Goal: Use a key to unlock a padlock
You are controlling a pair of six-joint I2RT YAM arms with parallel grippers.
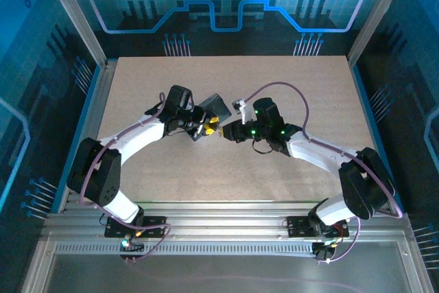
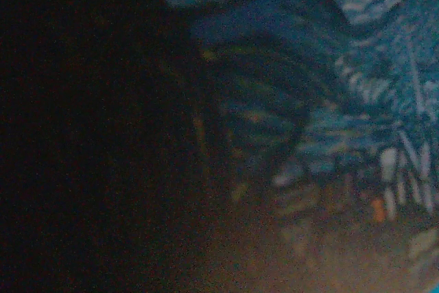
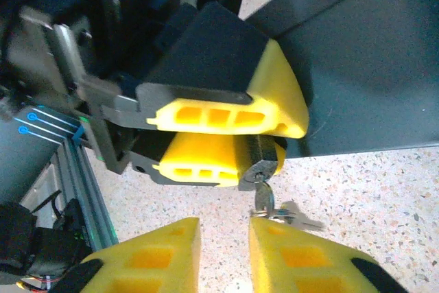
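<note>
In the right wrist view, my left gripper [image 3: 285, 143] is shut on the padlock [image 3: 264, 164], a small dark metal lock pinched between its two yellow fingers [image 3: 226, 114]. A silver key [image 3: 263, 198] sticks in the lock's keyhole and hangs down, with a ring and a second key [image 3: 298, 219] beside it. My right gripper [image 3: 224, 230] stands open just below, nothing between its yellow fingers [image 3: 302, 259]. The hanging key sits right over the tip of its right-hand finger. From above, the left gripper [image 1: 211, 125] and the right gripper [image 1: 226, 132] meet nose to nose at mid-table.
A dark rectangular box [image 1: 215, 106] is up off the speckled table [image 1: 288, 87] just behind the left gripper, and its dark face [image 3: 357, 66] is close to the padlock. The left wrist view is dim and blurred, with a blue swirl pattern [image 2: 357, 101] close to the lens.
</note>
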